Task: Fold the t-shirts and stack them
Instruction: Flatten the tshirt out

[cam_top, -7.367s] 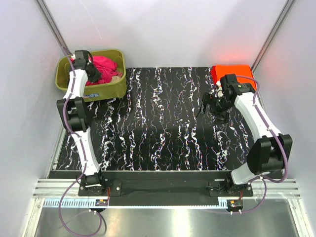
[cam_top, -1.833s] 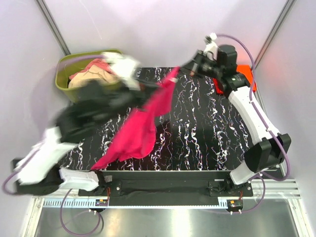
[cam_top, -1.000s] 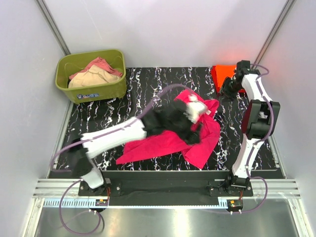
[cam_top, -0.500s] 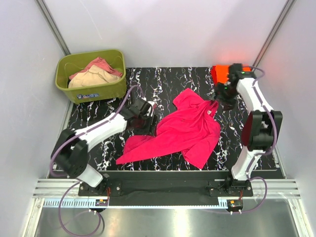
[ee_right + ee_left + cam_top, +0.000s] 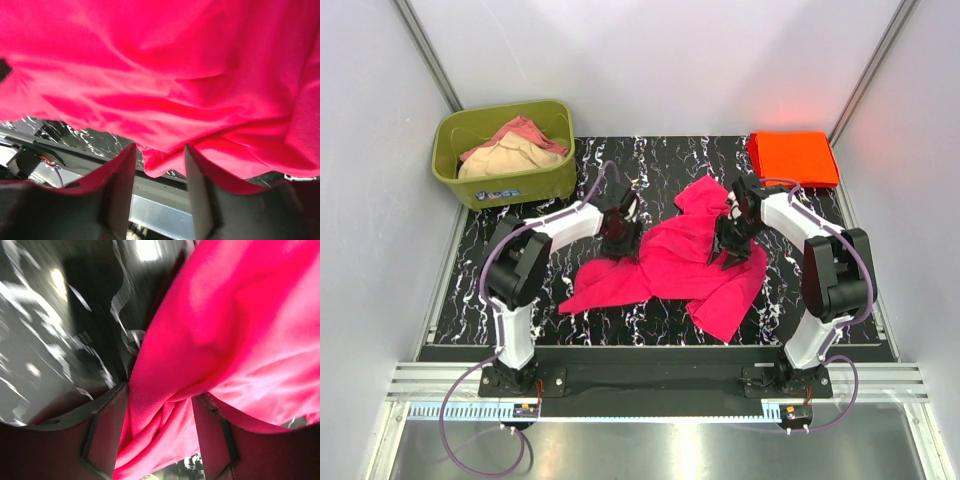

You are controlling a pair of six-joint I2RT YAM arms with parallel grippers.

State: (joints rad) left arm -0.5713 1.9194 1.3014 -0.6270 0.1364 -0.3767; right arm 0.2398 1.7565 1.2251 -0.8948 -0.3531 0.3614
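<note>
Nothing is legible. The green tub (image 5: 448,168), upper left of the top view, bears a small white label (image 5: 501,194), too small to read.

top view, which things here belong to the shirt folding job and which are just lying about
Job: crumpled pink t-shirt, folded orange-red t-shirt at the far right corner, left claw and right claw at the pink one.
Also the job: olive-green tub, pale clothes in it still to be folded. Just lying about: nothing.
</note>
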